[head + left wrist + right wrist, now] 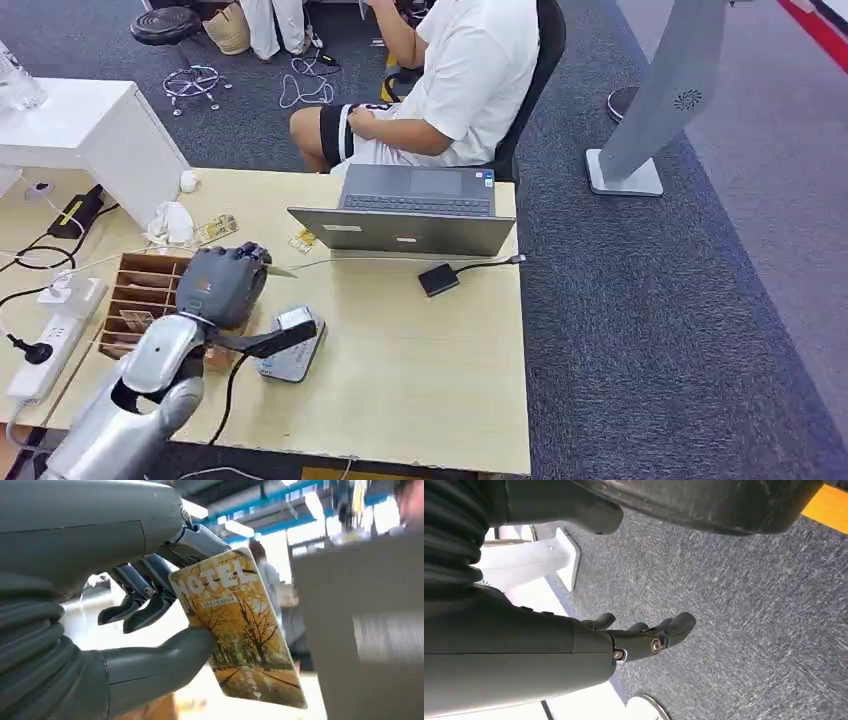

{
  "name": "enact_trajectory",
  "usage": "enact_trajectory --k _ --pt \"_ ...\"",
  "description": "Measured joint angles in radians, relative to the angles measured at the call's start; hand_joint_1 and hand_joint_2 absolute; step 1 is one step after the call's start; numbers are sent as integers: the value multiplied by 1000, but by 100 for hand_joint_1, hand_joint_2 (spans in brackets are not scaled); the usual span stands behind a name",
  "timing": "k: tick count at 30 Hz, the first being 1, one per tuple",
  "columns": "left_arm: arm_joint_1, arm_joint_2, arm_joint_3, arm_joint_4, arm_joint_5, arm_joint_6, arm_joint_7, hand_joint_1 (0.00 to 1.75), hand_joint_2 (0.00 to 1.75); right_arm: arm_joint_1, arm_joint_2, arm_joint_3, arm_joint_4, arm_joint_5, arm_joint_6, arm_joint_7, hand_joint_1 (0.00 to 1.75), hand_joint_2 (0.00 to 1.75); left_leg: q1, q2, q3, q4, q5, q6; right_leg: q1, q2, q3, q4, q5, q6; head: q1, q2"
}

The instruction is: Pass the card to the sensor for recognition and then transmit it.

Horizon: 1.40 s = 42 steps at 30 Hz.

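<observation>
My left hand (222, 283) hovers above the table beside the wooden card box (140, 292). It pinches a yellow hotel card (240, 630), printed with autumn trees, between the thumb (160, 660) and the fingers. In the head view the card (282, 270) shows as a thin edge sticking out toward the laptop (405, 230). A small black reader (438, 279), its short cable ending in a loose plug, lies on the table to the right of the hand, apart from it. A grey flat device (292, 347) lies just below the wrist. My right hand (634, 640) hangs over grey carpet, fingers apart and holding nothing.
A person in a white shirt (470, 70) sits behind the laptop. Loose cards (215, 228) and crumpled tissue (172, 222) lie near the box. A white power strip (55, 335) and cables run along the table's left side. A white cabinet (90, 130) stands at far left.
</observation>
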Motion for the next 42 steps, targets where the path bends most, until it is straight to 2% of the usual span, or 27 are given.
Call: enact_trajectory --k 4,9,20,22,26,33,42 --pt "-118 28 24 -47 35 13 -19 175 175 -1 0 0 3 0 2 -22 0 175 0 0 0 0 1 -1 0 0 0 0 1 0 0 0" --pt "-255 58 60 -53 50 25 -37 175 175 -4 0 0 4 1 3 -27 0 175 1 0 0 0 1 -1 0 1 0 1 1 -1 0 0" --pt "-302 70 67 -51 44 38 -35 175 175 -7 0 1 4 1 6 -29 0 175 1 0 0 0 1 -1 0 0 -1 1 1 -1 0 0" --pt "-347 76 67 -28 33 29 -23 175 175 -9 0 2 4 4 10 -28 0 175 1 0 -1 0 1 -1 0 0 -1 1 1 -1 0 0" --pt "-448 79 67 78 -4 2 -19 175 175 -11 -1 4 5 -2 12 -27 0 175 1 1 -1 0 2 -2 0 1 -1 1 3 -1 0 0" --pt "-454 76 66 214 -26 74 -18 175 175 -10 -2 4 7 -15 13 -24 0 175 1 2 -1 0 2 -2 0 3 -2 1 3 -1 0 0" --pt "-442 76 66 262 -27 77 -18 175 175 -8 -3 4 7 -17 11 -26 0 175 1 2 -2 0 2 -2 0 3 -3 1 3 -1 0 0"
